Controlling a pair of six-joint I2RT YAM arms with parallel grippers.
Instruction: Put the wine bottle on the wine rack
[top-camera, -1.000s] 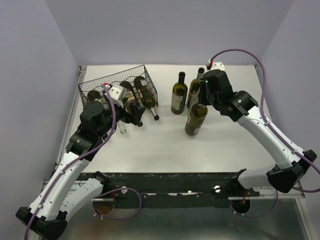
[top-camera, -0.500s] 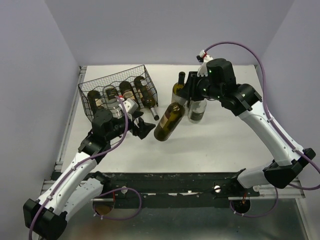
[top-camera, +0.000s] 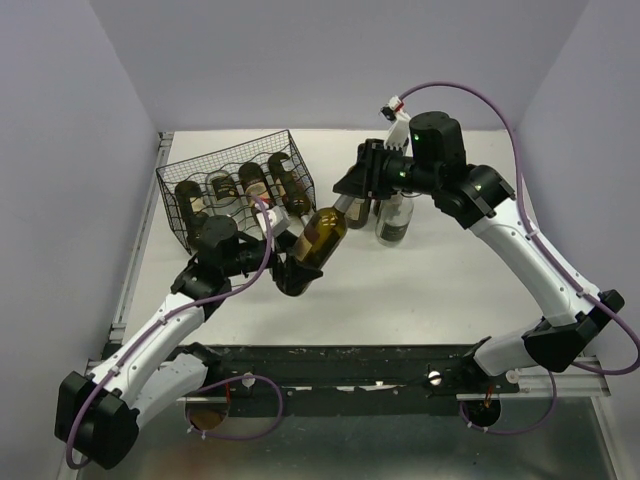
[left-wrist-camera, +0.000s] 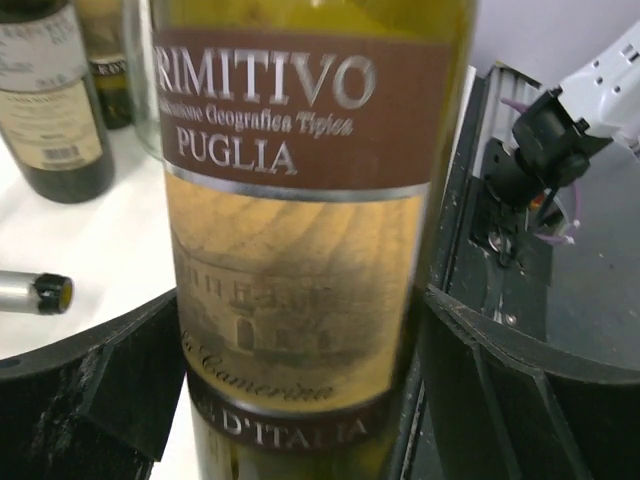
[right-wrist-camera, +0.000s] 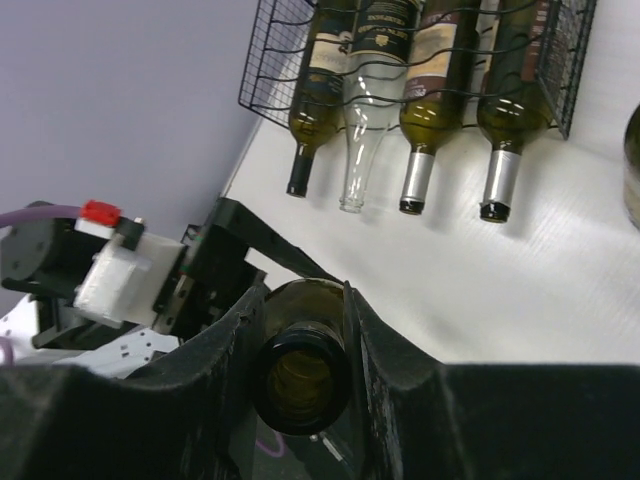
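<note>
The wine bottle (top-camera: 318, 238), green glass with a brown and tan label, hangs tilted above the table, its base low and to the left. My right gripper (top-camera: 352, 190) is shut on its neck; the right wrist view looks down on the open mouth (right-wrist-camera: 305, 385) between the gripper (right-wrist-camera: 303, 300) fingers. My left gripper (top-camera: 288, 268) straddles the lower body, and the label (left-wrist-camera: 300, 250) fills the left wrist view between the gripper's (left-wrist-camera: 302, 298) two fingers. Whether those fingers press on the glass I cannot tell. The black wire wine rack (top-camera: 235, 160) stands at the back left with several bottles lying in it.
Three upright bottles (top-camera: 395, 215) stand just behind and right of the held one, also seen in the left wrist view (left-wrist-camera: 55, 110). Necks of the racked bottles (right-wrist-camera: 495, 185) stick out over the table on the rack's (right-wrist-camera: 270, 60) near side.
My right gripper has lifted the bottle from upright, tipped it and carried it left. My left arm has drawn back from the rack and swung right, its fingers now around the bottle's lower body.
</note>
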